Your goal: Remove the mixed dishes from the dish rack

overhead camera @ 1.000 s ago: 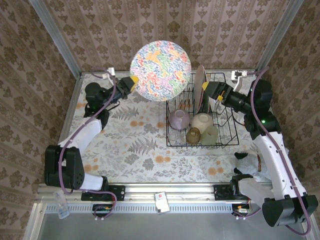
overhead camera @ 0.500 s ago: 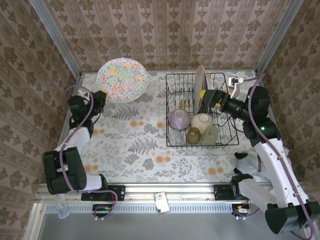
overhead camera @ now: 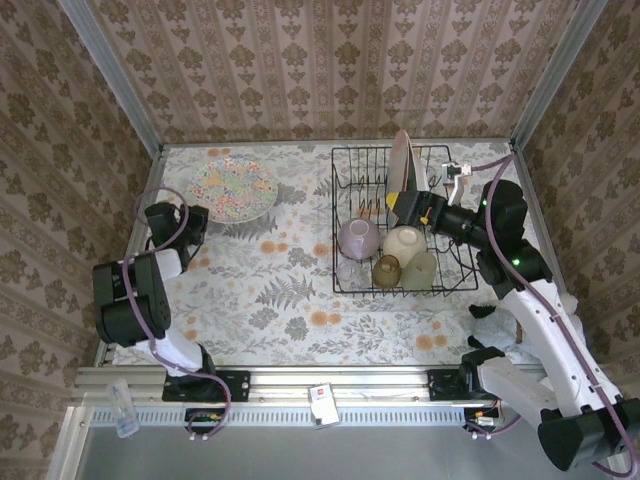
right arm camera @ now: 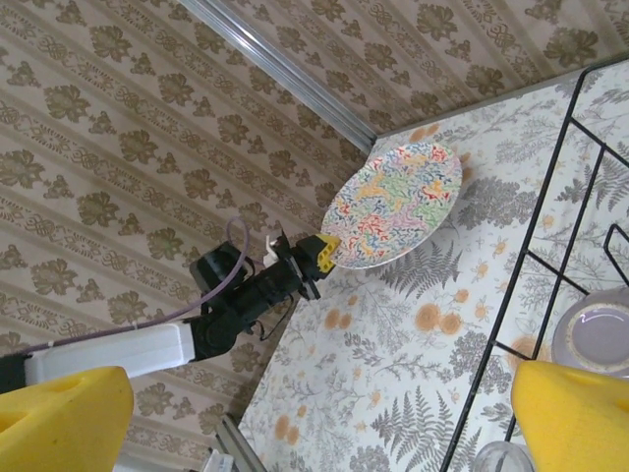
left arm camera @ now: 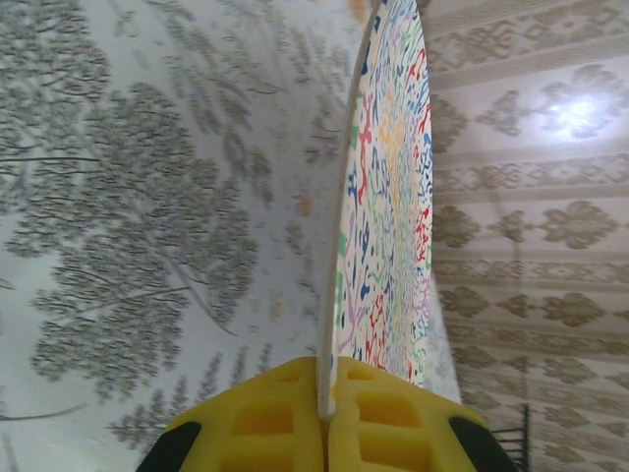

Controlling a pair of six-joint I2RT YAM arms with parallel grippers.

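While the floral plate (overhead camera: 232, 188) is being gripped by the clenched left pincer (left arm camera: 324, 418) at the far-left corner of the table (overhead camera: 300, 320), a cream plate (overhead camera: 402, 160), lavender bowl (overhead camera: 358, 238) and cups (overhead camera: 387, 270) are being left waiting in the dish rack (overhead camera: 340, 288), beside the spread-open right pincer (overhead camera: 408, 206).

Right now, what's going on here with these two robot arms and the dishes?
The left gripper is shut on the rim of the floral plate, holding it tilted over the far left corner of the table. The right gripper is open, poised over the dish rack beside an upright plate. A lavender bowl, a cream cup, an amber cup and a pale-green cup sit in the rack, not yet unloaded.
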